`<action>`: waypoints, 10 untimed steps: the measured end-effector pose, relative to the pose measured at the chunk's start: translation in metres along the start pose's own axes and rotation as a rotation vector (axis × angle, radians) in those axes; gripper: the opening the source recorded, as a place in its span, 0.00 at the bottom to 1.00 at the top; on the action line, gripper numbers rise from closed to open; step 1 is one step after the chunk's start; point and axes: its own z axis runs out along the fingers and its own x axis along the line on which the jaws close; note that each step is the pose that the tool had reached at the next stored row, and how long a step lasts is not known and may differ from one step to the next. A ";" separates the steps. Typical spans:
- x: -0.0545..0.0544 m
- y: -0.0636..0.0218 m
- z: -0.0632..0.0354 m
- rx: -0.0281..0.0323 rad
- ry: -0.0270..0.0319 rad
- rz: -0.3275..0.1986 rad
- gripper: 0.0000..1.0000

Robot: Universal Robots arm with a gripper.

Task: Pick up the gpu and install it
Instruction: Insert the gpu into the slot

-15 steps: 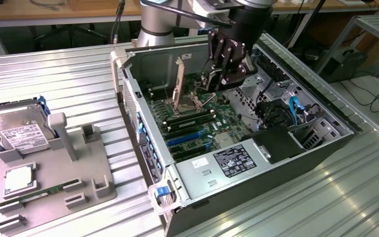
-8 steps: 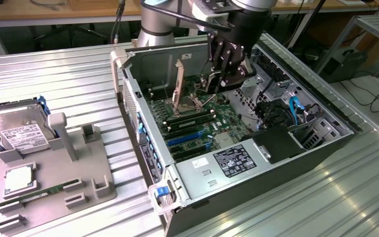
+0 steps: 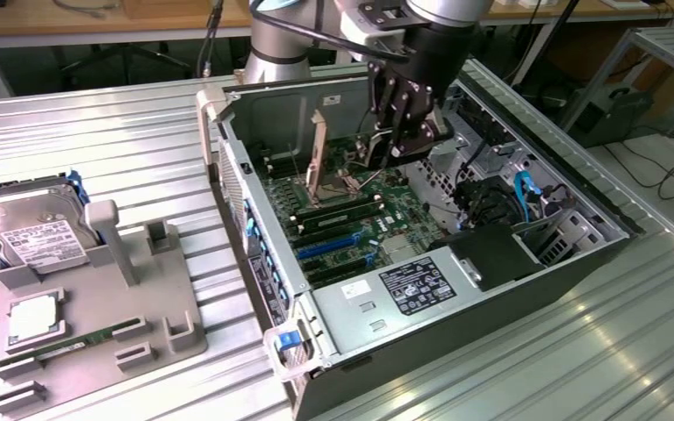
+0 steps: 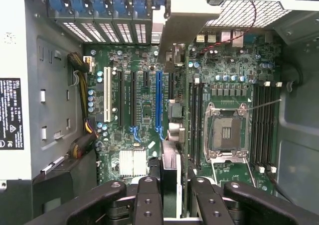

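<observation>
My gripper (image 3: 398, 132) hangs inside the open computer case (image 3: 255, 254), above the green motherboard (image 3: 367, 215). It is shut on the gpu (image 3: 414, 139), a thin green card held on edge. In the wrist view the gpu (image 4: 170, 165) runs edge-on between my gripper's (image 4: 172, 197) black fingers (image 4: 148, 197), and its pale metal bracket (image 4: 173, 33) reaches the case's rear slot openings. The card hovers over the motherboard (image 4: 144, 110) beside the long blue slot (image 4: 159, 100), between it and the memory slots (image 4: 193, 120). I cannot tell whether its lower edge touches a slot.
A labelled power supply (image 3: 413, 285) fills the case's near end, and blue cables (image 3: 525, 193) hang at the exterior view's right. The open processor socket (image 4: 227, 133) lies by the card. Outside the case, a grey holder (image 3: 103, 298) carries a hard drive (image 3: 27, 237) and a memory stick (image 3: 74, 342).
</observation>
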 end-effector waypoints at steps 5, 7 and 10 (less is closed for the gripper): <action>0.000 -0.0001 0.0039 0.0000 0.0000 0.000 0.28; 0.000 -0.0001 0.0053 0.0000 0.0000 0.000 0.28; 0.000 -0.0001 0.0069 0.0000 0.0000 0.000 0.28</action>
